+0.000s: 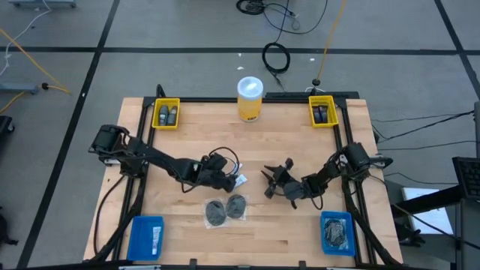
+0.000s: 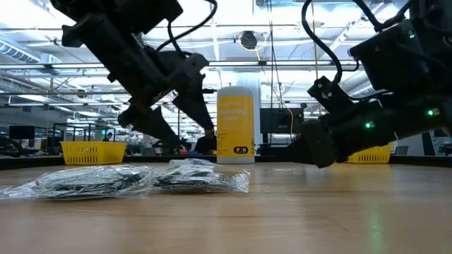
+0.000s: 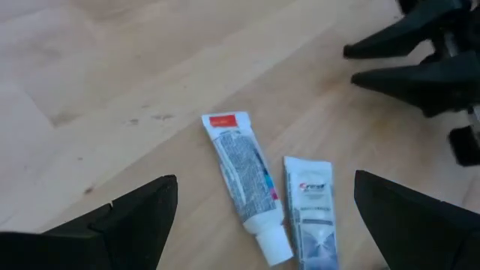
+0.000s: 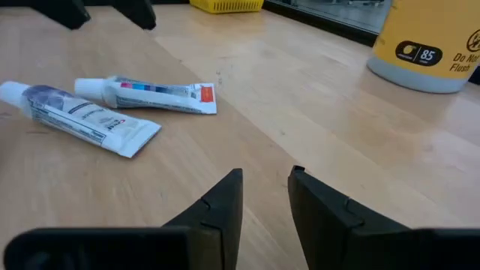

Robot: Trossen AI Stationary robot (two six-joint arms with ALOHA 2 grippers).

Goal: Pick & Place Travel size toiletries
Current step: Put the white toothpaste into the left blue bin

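Observation:
Two slim white tubes [image 3: 244, 176] [image 3: 309, 214] lie flat side by side on the wooden table; they also show in the right wrist view [image 4: 154, 95] [image 4: 82, 116] and in the high view [image 1: 240, 181]. My left gripper [image 3: 265, 178] [image 1: 227, 178] hovers over them, wide open, one finger on either side, touching nothing. My right gripper [image 4: 267, 174] [image 1: 271, 182] is just to their right, its fingers narrowly apart and empty. Two grey mesh discs [image 1: 217, 214] [image 1: 237, 205] in clear wrapping [image 2: 92, 180] lie on the table nearer the front edge.
A large yellow jar with a white lid [image 1: 250, 97] stands at the far edge. Yellow bins [image 1: 166, 114] [image 1: 322, 111] holding dark containers sit at the far corners. Blue bins [image 1: 146, 236] [image 1: 337, 232] sit at the near corners.

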